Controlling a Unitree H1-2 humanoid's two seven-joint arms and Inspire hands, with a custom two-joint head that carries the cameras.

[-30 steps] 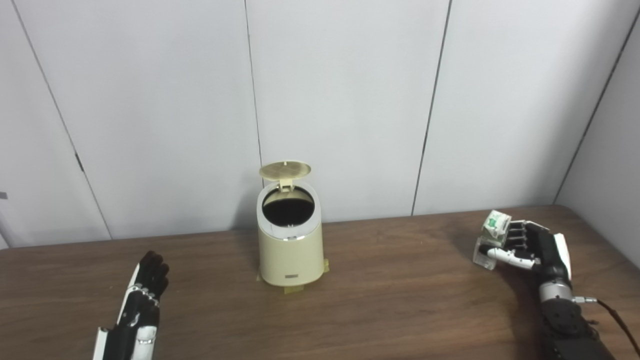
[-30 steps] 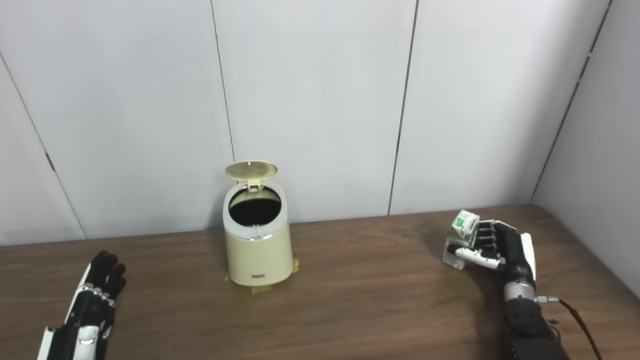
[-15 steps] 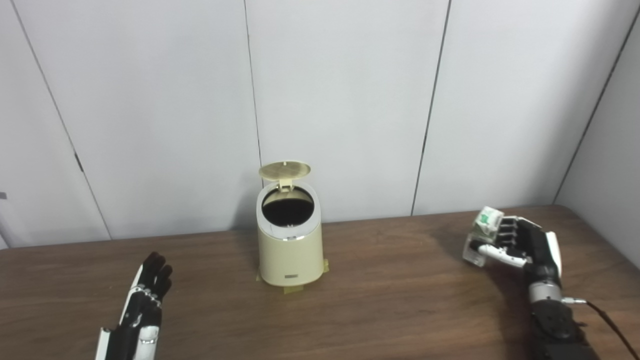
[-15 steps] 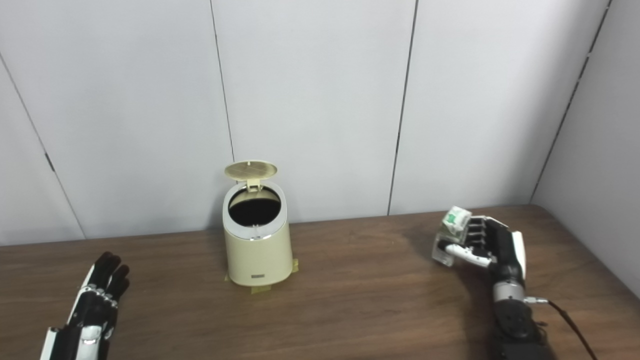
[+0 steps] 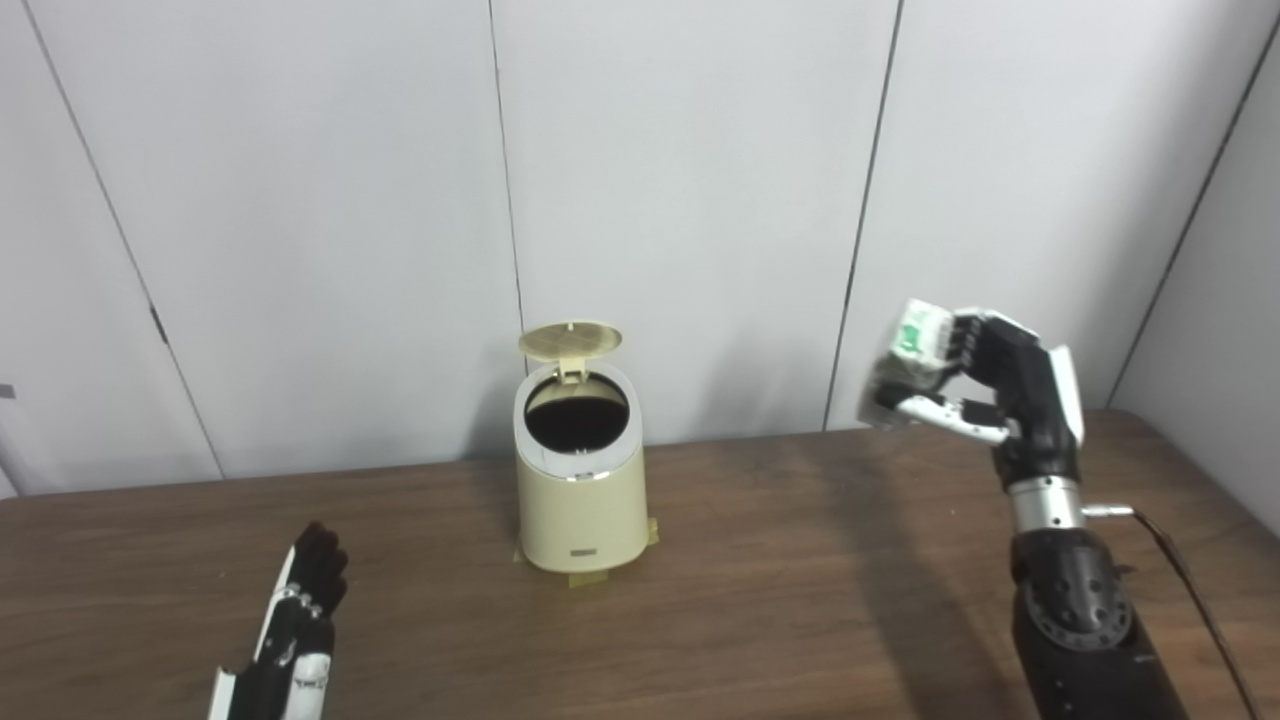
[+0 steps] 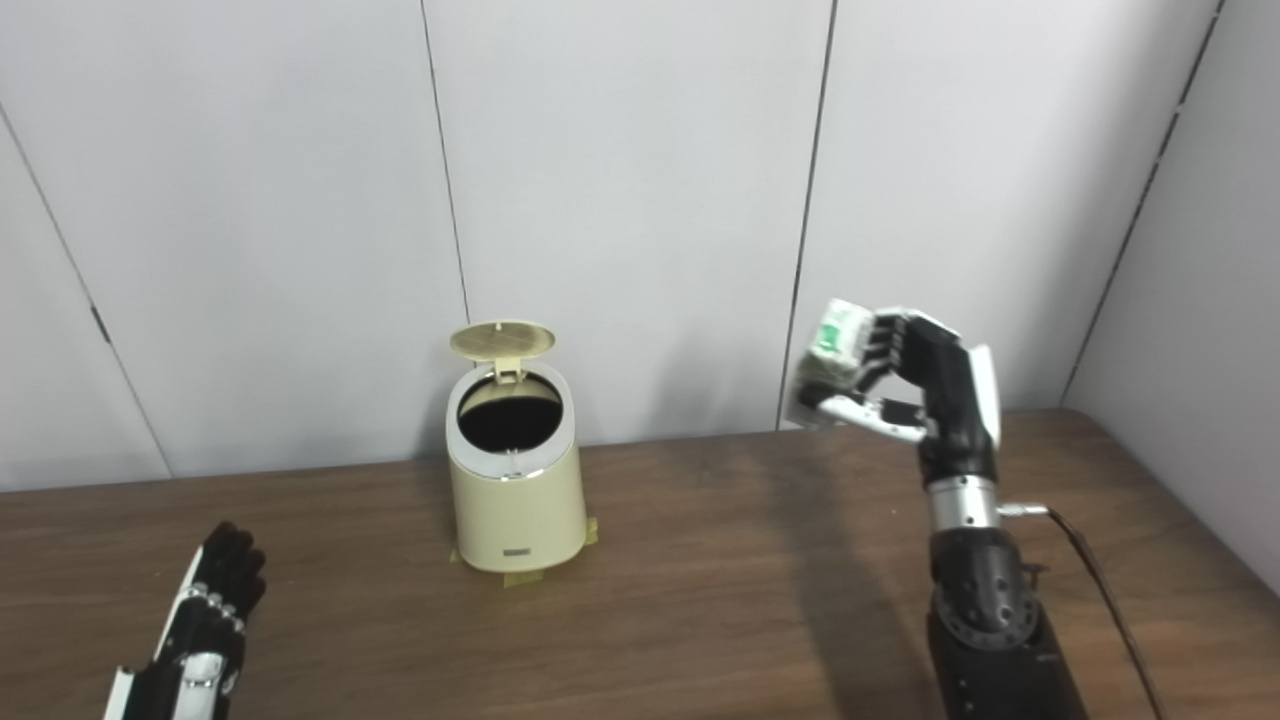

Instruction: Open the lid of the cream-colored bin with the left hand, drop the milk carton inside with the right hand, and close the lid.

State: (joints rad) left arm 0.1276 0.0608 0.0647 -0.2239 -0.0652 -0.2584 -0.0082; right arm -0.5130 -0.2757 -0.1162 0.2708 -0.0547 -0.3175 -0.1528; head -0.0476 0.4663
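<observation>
The right hand [image 5: 985, 375] grips the boxy carton [image 5: 912, 350] up high, right of the round bin [image 5: 580, 470]; the left hand [image 5: 295, 630] hovers flat, fingers loose.

Black-and-white hands [image 5: 1000, 375], seemingly cabled.

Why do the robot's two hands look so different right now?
The right hand is raised in the air, fingers wrapped around the milk carton. The left hand is lower, above the table, flat, open and holding nothing. Both are black and white.
</observation>
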